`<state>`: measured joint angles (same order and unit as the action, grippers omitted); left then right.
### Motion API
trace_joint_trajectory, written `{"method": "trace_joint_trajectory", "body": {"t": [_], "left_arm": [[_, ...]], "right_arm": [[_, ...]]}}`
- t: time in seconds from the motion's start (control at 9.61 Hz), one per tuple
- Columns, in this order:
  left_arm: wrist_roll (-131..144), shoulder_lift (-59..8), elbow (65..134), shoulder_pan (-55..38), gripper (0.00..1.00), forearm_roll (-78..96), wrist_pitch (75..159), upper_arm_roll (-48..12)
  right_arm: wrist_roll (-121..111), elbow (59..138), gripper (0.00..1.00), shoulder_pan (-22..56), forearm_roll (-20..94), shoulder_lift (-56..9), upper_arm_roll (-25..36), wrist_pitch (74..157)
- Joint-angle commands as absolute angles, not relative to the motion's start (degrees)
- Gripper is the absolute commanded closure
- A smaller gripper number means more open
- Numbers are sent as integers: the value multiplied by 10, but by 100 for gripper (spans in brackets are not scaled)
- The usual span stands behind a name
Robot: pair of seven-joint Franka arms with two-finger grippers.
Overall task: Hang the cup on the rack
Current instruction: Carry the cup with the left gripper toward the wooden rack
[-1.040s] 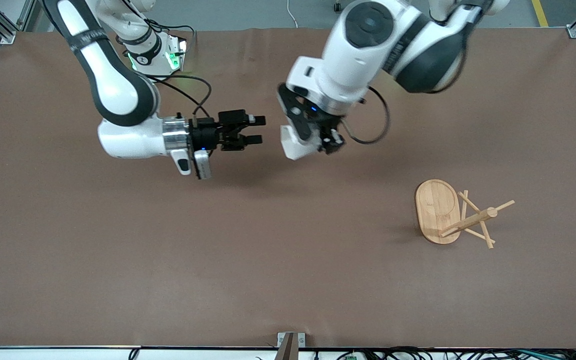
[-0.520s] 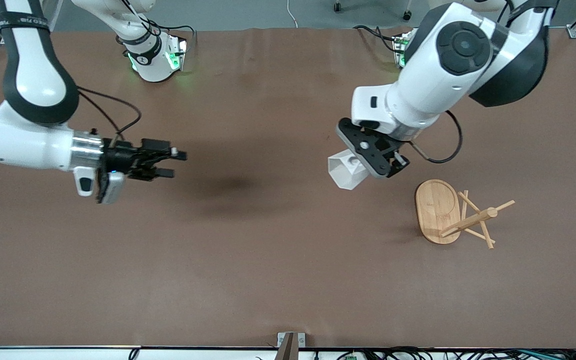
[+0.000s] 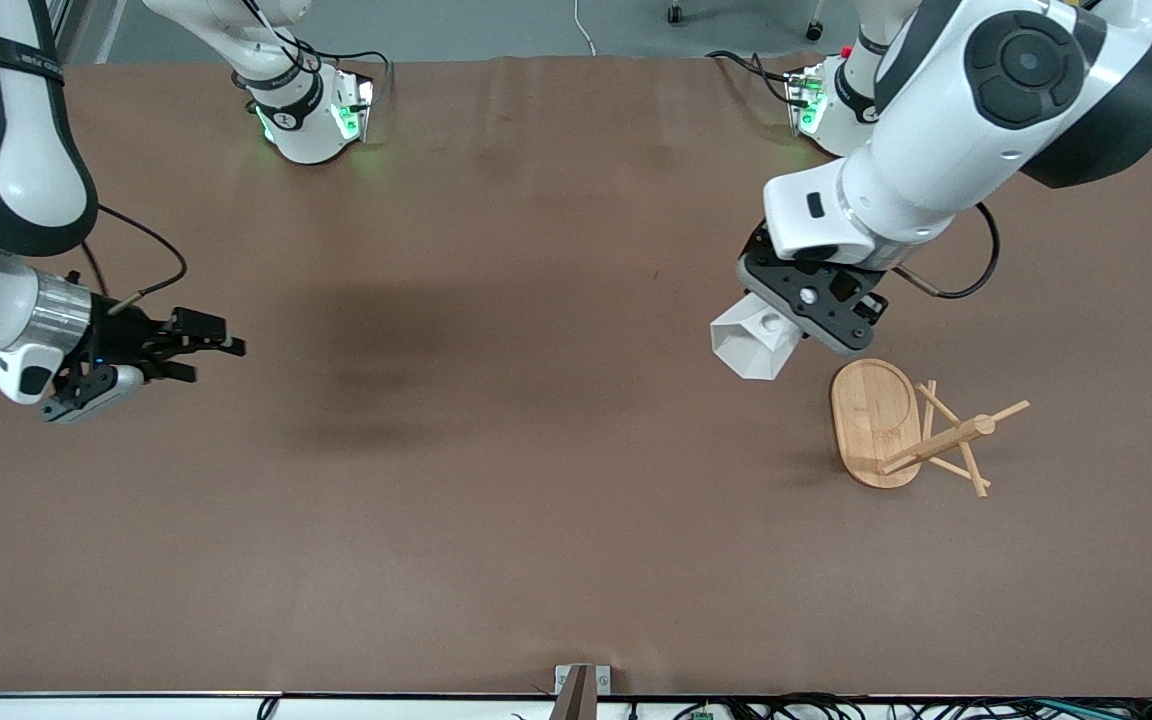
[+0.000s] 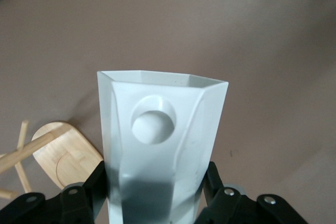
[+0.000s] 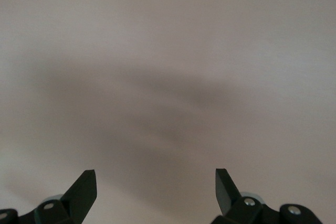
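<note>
1. The left gripper [image 3: 804, 322] is clamped on the cup [image 3: 754, 343] and holds it in the air over bare table [image 3: 536, 500], just beside the rack [image 3: 911, 432] at the left arm's end of the table
2. The relation that matters: the rack lies nearer to the front camera than the spot the cup is over, and a little farther toward the left arm's end, so the left arm is plainly the nearer one
3. In the left wrist view the fingers [image 4: 84, 195] press the cup's [image 4: 157, 145] two sides, with the handle's round hole [image 4: 153, 120] facing that camera and the rim pointing away from the wrist
4. The cup's long axis runs out along the line of the fingers, tilted down toward the table rather than upright
5. The rack stands on its oval base [image 3: 874, 412]; from the high camera its post [image 3: 936, 446] seems to lean toward the left arm's end, with thin pegs [image 3: 1006, 411] spreading off it
6. My judgement: the hole has to be lined up with one upward-slanting peg, so the cup likely needs turning first
7. The right gripper [image 3: 211, 352] is drawing back over bare table toward the right arm's end, its jaws apart and empty, as the right wrist view also shows
</note>
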<state>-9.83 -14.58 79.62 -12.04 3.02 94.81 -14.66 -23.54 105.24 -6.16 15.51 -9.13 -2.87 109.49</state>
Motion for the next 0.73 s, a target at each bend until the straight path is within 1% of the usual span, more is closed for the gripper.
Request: {"method": "trace_joint_trajectory", "body": {"t": [0.0, 0.1, 0.31, 0.52, 0.62], "left_arm": [[-85, -116, 884, -112, 81, 54, 951, -118], [-85, -95, 923, -112, 81, 72, 965, -93], [-86, -49, 1025, -113, 80, 94, 1025, -63], [-88, -27, 1100, -112, 80, 122, 1076, -48], [-93, -27, 1122, -104, 79, 123, 1099, -46]], "right_arm": [[-126, 1048, 0, -56, 58, -53, -29, 1095], [-103, 1042, 0, -55, 30, -39, -29, 1091], [-93, 994, 0, -56, -27, -27, -28, 1056], [-78, 924, 0, -57, -30, -25, -26, 952], [-30, 910, 0, -51, -29, -20, -12, 922]]}}
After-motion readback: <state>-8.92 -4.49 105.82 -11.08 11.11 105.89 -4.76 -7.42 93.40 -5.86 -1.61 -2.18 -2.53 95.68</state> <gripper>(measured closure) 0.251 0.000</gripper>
